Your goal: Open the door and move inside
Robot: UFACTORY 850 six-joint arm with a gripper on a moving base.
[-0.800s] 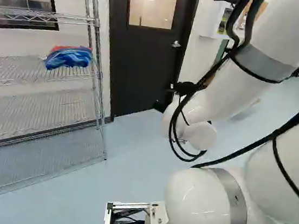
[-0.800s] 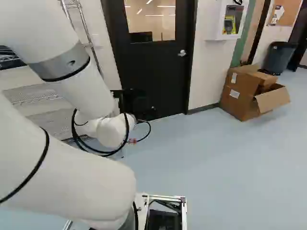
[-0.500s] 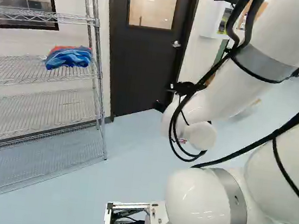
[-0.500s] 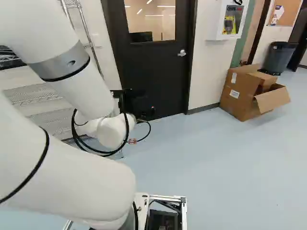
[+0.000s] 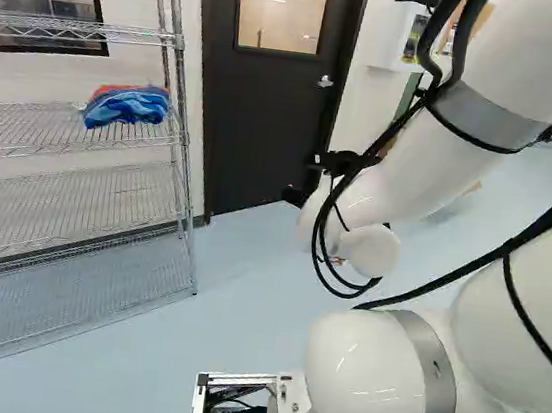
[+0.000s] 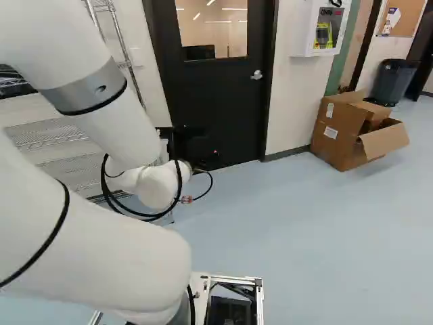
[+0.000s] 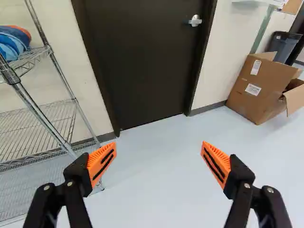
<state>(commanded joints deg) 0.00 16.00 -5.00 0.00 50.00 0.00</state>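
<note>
Wrist view: jaws spread wide, nothing between them, floor (image 7: 159,190) showing in the gap. Door (image 7: 147,61) ahead, well beyond the tips, shut in its frame. Its silver lever handle (image 7: 194,21) sits on the side nearer the cardboard box (image 7: 266,88); wire rack (image 7: 45,118) stands by the opposite edge. Right base view agrees: handle just below window height (image 6: 215,27), near the frame, arm (image 6: 125,128) reaching forward low and to the rack side of it. Step in hand, as I judge it: the approach; no contact with the handle, opening not begun. Next move calls for closing the distance, lifting the jaws to handle height and shifting them across toward the box side, then lining them up with the lever to take or press it down. Swing direction can't be told from here. If the door comes this way, base and arm would need to back off, and the rack might crowd the swing. Going inside must wait for a gap wide enough for base and arm.
</note>
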